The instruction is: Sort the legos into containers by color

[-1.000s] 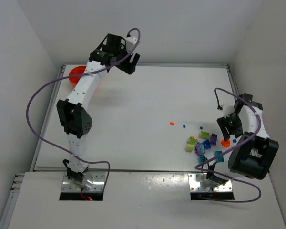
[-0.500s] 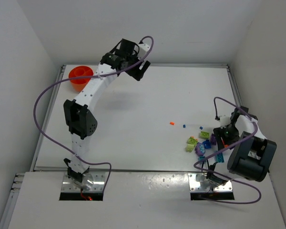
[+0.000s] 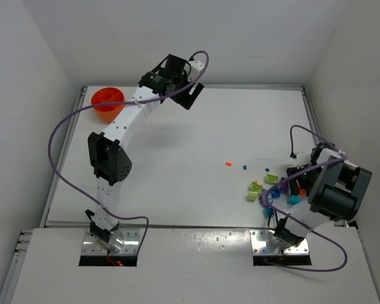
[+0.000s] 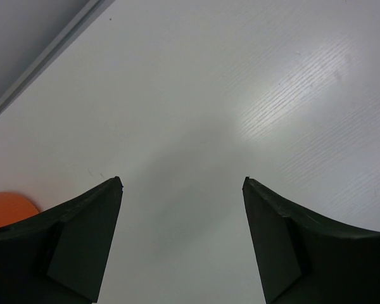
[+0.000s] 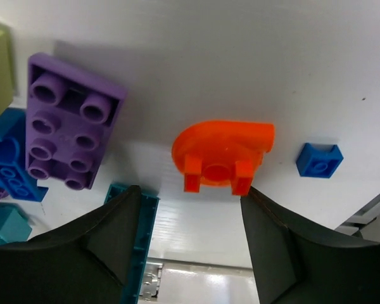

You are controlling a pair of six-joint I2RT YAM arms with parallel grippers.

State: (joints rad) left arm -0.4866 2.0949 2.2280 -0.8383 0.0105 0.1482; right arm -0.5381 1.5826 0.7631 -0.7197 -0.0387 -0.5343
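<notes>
The legos lie in a loose pile [image 3: 269, 190] at the right of the table: lime green, purple, blue and teal bricks. My right gripper [image 3: 297, 183] is down at the pile's right edge. In the right wrist view it [image 5: 191, 190] is open. A rounded orange piece [image 5: 221, 155] lies just past its fingertips, not between them. A purple plate [image 5: 66, 123] lies to the left, and a teal brick [image 5: 136, 240] sits against the left finger. My left gripper [image 3: 189, 95] hangs open and empty at the back of the table, to the right of the orange bowl [image 3: 107, 100].
A tiny orange bit [image 3: 228, 164] and a tiny blue bit [image 3: 245, 168] lie apart, left of the pile. A small blue brick [image 5: 320, 159] sits right of the orange piece. The table's raised rim [image 3: 310, 114] runs close beside the right arm.
My left arm has swung right, away from the orange bowl. My right gripper has come down and left onto the pile's edge and has opened a little wider.
</notes>
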